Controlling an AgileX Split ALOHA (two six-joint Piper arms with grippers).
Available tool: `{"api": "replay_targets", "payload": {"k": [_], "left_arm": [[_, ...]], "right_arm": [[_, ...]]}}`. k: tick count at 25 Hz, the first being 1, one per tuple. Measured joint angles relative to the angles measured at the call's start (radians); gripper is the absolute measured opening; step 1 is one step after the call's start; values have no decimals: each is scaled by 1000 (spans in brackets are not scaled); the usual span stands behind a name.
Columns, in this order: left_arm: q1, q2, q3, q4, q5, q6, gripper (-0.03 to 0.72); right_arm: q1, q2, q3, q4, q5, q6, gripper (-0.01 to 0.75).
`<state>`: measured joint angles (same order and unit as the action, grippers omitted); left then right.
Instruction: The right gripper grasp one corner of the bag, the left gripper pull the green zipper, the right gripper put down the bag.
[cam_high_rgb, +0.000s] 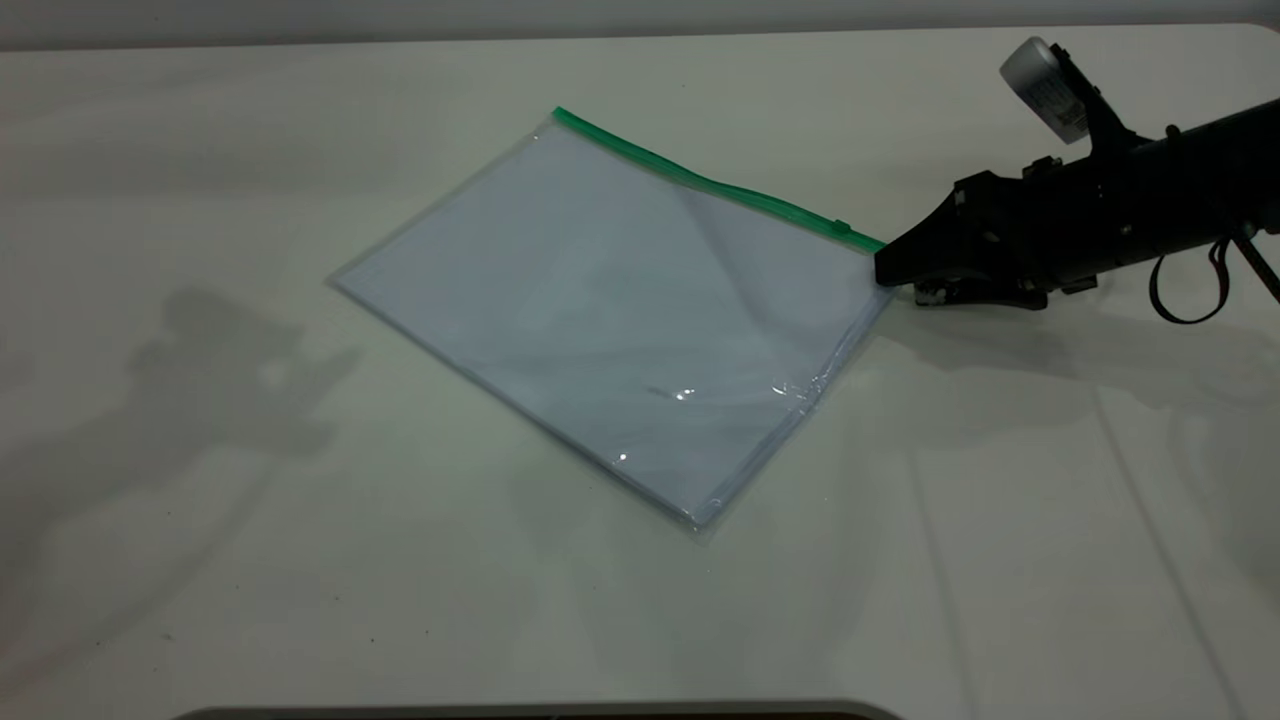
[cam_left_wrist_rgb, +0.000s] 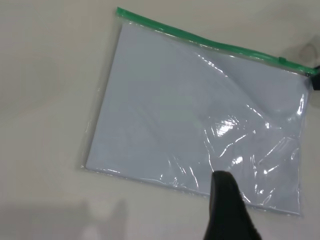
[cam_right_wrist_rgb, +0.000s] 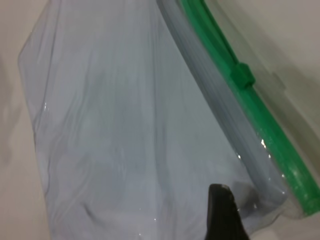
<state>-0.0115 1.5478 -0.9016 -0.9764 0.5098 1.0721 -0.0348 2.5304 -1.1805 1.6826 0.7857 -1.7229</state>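
One bag (cam_high_rgb: 610, 310) lies flat at the centre of the white table (cam_high_rgb: 200, 560). The green zipper (cam_high_rgb: 700, 180) runs along its upper edge, with the slider tab (cam_high_rgb: 843, 226) near the right end. The right gripper (cam_high_rgb: 885, 272) enters from the right of the frame, its tip touching the corner of the bag (cam_high_rgb: 872, 250); whether it is clamped there cannot be determined. The left gripper (cam_left_wrist_rgb: 227, 210) hangs off to the side of the bag; it is open.

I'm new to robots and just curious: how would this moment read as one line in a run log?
right gripper: at green-strip corner of bag, grip unclear | green zipper: slider near that corner | left gripper: off to the side of bag, apart
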Motion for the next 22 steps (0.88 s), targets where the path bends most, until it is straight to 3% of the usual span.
{"api": "replay_targets", "payload": {"k": [6, 11, 22], "left_arm": [[-3, 25, -6, -15, -8, 1, 502], [-49, 70, -35, -15, -28, 2, 502], [-150, 227, -168, -19, -54, 29, 502]], "right_arm": [[15, 30, -5, 51, 47, -54, 505], [37, 52, -44, 60, 46, -59, 500], [65, 59, -58, 93, 34, -76, 367]]}}
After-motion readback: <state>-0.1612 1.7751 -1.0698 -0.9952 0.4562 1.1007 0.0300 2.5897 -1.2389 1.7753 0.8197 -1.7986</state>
